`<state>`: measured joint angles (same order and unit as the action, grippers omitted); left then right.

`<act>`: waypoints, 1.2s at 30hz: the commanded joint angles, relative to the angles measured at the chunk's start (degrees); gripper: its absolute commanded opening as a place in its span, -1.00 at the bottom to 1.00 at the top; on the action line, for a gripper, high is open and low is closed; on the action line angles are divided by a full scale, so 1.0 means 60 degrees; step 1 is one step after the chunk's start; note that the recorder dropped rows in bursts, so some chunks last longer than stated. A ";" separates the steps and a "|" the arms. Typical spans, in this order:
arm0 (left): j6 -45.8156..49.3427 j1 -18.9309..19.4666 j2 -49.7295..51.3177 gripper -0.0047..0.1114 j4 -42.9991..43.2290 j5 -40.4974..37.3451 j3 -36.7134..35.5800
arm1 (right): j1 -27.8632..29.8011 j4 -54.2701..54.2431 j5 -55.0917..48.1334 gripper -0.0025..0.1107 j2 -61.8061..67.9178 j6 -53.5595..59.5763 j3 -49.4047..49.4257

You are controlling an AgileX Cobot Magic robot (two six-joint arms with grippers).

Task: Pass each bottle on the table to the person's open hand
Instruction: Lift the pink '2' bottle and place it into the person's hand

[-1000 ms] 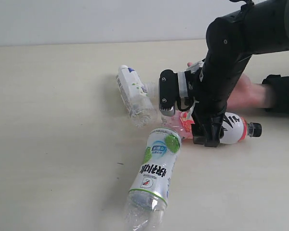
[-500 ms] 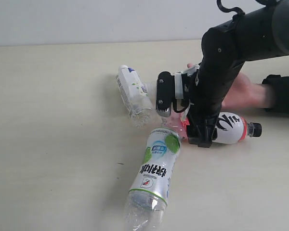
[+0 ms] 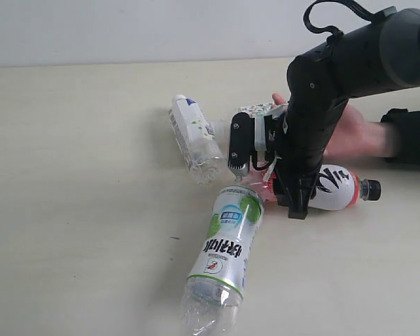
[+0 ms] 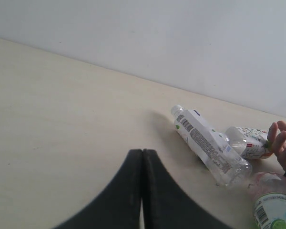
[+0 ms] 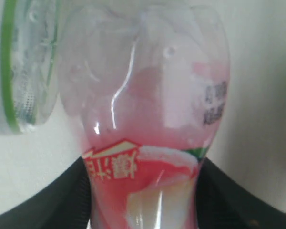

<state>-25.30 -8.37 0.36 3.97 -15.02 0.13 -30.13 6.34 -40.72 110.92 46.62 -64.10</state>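
Note:
The pink-label bottle (image 3: 336, 187) with a black cap lies on its side on the table (image 3: 77, 196). My right gripper (image 3: 281, 187) reaches down over its lower half, and in the right wrist view the two black fingers (image 5: 62, 195) press against both sides of the pink bottle (image 5: 148, 119). The lime-label bottle (image 3: 227, 245) lies just in front of it and the white-blue bottle (image 3: 192, 138) behind it. A floral bottle (image 3: 255, 110) rests by the person's open hand (image 3: 353, 133). My left gripper (image 4: 142, 152) is shut and empty, out of the exterior view.
The person's dark sleeve (image 3: 409, 133) lies on the table at the right edge. A pale wall (image 3: 126, 28) runs behind the table. The lime bottle's base (image 5: 24, 67) lies close beside the pink bottle's base.
My right arm has lowered and shifted slightly left over the pink bottle, and its jaws have come in against the bottle's sides. The other bottles and the hand have stayed put.

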 commanded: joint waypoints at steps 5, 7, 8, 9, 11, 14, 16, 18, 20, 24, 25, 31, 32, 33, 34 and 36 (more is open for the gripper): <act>0.0031 -0.0033 -0.0060 -0.92 0.0023 0.0056 -0.0021 | -0.0039 0.0063 -0.0123 -0.82 -0.0212 -0.0055 -0.0046; 0.0031 -0.0033 -0.0060 -0.92 0.0023 0.0056 -0.0021 | -0.0039 0.0108 -0.0211 -0.90 -0.0376 -0.0055 -0.0046; 0.0031 -0.0033 -0.0060 -0.92 0.0023 0.0056 -0.0021 | -0.0039 0.0178 -0.0254 -0.93 -0.0487 -0.0077 -0.0046; 0.0031 -0.0033 -0.0060 -0.92 0.0023 0.0056 -0.0021 | -0.0039 0.0283 -0.0302 -0.96 -0.0563 -0.0144 -0.0046; 0.0031 -0.0033 -0.0060 -0.92 0.0023 0.0056 -0.0021 | -0.0039 0.0433 -0.0450 -0.96 -0.0766 -0.0249 -0.0046; 0.0031 -0.0033 -0.0060 -0.92 0.0023 0.0056 -0.0021 | -0.0039 0.0784 -0.0611 -0.96 -0.1052 -0.0557 -0.0046; 0.0031 -0.0033 -0.0060 -0.92 0.0023 0.0056 -0.0021 | -0.0039 0.0940 -0.0768 -0.96 -0.1262 -0.0853 -0.0046; 0.0031 -0.0033 -0.0060 -0.92 0.0023 0.0056 -0.0021 | -0.0039 0.1081 -0.1020 -0.96 -0.1495 -0.1180 -0.0046; 0.0031 -0.0033 -0.0060 -0.92 0.0023 0.0056 -0.0021 | -0.0039 0.1268 -0.1277 -0.96 -0.1721 -0.1527 -0.0046; 0.0031 -0.0033 -0.0060 -0.92 0.0023 0.0056 -0.0021 | -0.0022 0.1434 -0.1437 -0.96 -0.2381 -0.2643 -0.0046; 0.0031 -0.0033 -0.0060 -0.92 0.0023 0.0056 -0.0021 | -0.0020 0.1527 -0.1437 -0.96 -0.2536 -0.2925 -0.0046; 0.0031 -0.0033 -0.0060 -0.92 0.0023 0.0056 -0.0021 | 0.0400 0.2037 -0.2044 -0.96 -0.3278 -0.5000 -0.0890; 0.0031 -0.0033 -0.0060 -0.92 0.0023 0.0056 -0.0021 | 0.0588 0.1980 -0.2298 -0.96 -0.3297 -0.5360 -0.1115; 0.0031 -0.0033 -0.0060 -0.92 0.0023 0.0056 -0.0021 | 0.1019 0.1677 -0.2922 -0.96 -0.3274 -0.5949 -0.1690; 0.0031 -0.0033 -0.0060 -0.92 0.0023 0.0056 -0.0021 | 0.1292 0.1477 -0.3169 -0.96 -0.3207 -0.6154 -0.1899; 0.0031 -0.0033 -0.0060 -0.92 0.0023 0.0056 -0.0021 | 0.2177 0.0320 -0.3607 -0.96 -0.2888 -0.6608 -0.2564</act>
<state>-25.30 -8.37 0.36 3.97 -15.02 0.13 -21.14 13.51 -59.45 92.28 10.09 -76.38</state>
